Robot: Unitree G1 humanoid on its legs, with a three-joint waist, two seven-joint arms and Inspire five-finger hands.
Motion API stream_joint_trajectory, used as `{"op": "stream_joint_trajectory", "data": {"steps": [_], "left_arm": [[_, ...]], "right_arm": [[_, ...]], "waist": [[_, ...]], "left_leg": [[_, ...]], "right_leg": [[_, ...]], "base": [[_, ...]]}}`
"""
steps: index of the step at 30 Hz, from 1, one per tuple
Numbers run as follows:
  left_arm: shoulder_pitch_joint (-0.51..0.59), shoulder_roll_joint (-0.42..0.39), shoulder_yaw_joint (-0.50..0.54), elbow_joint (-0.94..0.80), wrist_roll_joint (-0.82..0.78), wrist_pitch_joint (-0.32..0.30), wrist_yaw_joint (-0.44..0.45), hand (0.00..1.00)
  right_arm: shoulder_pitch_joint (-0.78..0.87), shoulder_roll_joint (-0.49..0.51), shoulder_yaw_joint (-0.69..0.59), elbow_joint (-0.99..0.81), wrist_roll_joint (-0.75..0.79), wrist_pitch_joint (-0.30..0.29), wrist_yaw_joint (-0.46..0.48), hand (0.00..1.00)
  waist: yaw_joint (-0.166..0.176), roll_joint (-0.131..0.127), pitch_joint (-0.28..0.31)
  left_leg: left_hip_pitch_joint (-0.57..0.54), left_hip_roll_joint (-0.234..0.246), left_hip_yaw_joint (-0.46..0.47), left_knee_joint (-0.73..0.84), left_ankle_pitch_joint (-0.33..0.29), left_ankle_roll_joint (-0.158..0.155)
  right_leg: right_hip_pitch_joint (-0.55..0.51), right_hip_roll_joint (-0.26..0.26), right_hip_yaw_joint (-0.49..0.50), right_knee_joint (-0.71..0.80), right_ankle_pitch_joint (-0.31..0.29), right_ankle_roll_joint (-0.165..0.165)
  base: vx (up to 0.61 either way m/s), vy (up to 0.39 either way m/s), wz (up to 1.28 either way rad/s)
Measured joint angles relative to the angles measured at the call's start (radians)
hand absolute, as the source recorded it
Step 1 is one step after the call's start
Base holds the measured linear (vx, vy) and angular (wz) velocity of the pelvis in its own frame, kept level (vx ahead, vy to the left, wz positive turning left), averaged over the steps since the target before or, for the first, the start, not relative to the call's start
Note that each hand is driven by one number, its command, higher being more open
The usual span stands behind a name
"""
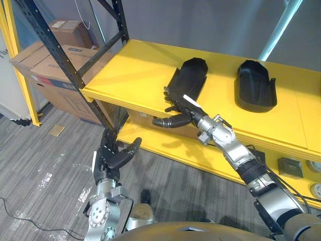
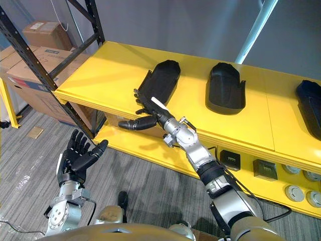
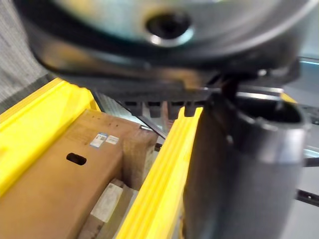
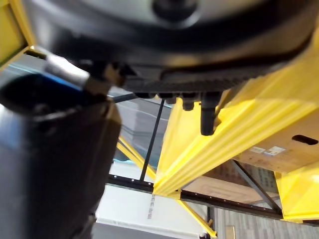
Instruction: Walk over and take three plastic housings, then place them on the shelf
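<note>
Right hand (image 2: 150, 114) is up at the front lip of the yellow shelf (image 2: 100, 65). Its fingers (image 2: 142, 104) lie fairly straight and close together on the near end of the first housing (image 2: 161, 80). The thumb (image 2: 131, 124) sticks out sideways just under the shelf's edge, well apart from the fingers and closed on nothing. So that's a flat touch, not a grasp.

The first housing runs away from the fingertips across the shelf top. It's a long black plastic shell with a smooth surface, domed and rounded at its far end and flatter and wider where the fingers rest on it. It lies flat on the shelf, slightly angled.

On the side away from the thumb, well apart from the fingers, sits the second housing (image 2: 225, 88). It has the same black plastic and the same rounded far end, with raised side walls and an open hollow facing up. Further off on that side, the third housing (image 2: 311, 108) lies partly cut off at the edge of the right eye view. It's black too, and all three are on the same yellow board.

Left hand (image 2: 76, 154) hangs low over the grey floor (image 2: 30, 170), palm turned inward. Its fingers are straight and side by side with the thumb out to the side, holding nothing. Beyond its fingertips, cardboard boxes (image 1: 47, 63) stand beside the rack.
</note>
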Motion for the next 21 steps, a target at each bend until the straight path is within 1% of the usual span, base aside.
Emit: {"op": "stream_joint_trajectory", "data": {"steps": [3,10,21], "left_arm": [[0.001,-0.008,0.0,0.0,0.0,0.0,0.004,1.0],[0.01,-0.019,-0.003,0.0,0.0,0.0,0.007,1.0],[0.025,-0.02,-0.018,0.0,0.0,0.0,0.02,1.0]], "right_arm": [[-0.001,0.006,-0.006,0.0,-0.037,0.0,-0.001,1.0],[-0.007,0.034,-0.012,0.0,-0.155,-0.001,-0.057,1.0],[-0.031,0.04,-0.011,0.019,-0.192,0.0,-0.137,1.0]], "waist": [[0.0,0.0,0.0],[0.0,0.0,0.0],[0.002,0.0,0.0]], "left_leg": [[0.0,0.0,0.0,0.0,0.0,0.0],[0.0,0.0,0.001,0.0,0.0,-0.001],[0.0,0.0,0.001,0.0,0.0,-0.001]], "right_leg": [[0.0,0.0,0.0,0.001,0.0,0.0],[-0.002,0.0,0.003,0.001,0.0,0.0],[-0.002,-0.001,0.003,0.001,0.0,0.0]], "base": [[0.0,0.0,0.0],[0.0,0.0,0.0],[0.0,0.0,0.0]]}}
